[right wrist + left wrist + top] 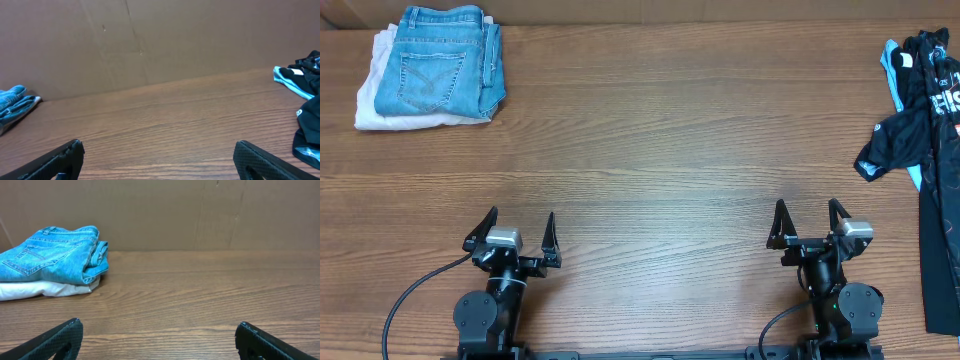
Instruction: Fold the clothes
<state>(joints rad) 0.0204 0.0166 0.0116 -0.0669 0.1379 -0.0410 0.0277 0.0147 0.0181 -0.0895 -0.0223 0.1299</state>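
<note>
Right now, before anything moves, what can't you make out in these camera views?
1. Folded light blue denim jeans: inner layers and legs hidden by their own fold, every view.
2. Cream-white folded garment: mostly covered by the jeans; its type is unclear.
3. Black garment with white lettering and blue trim: cut off by the right edge, overhead and right wrist; lettering unreadable.
4. Both wrist views: jaws cut off by the bottom edge.
</note>
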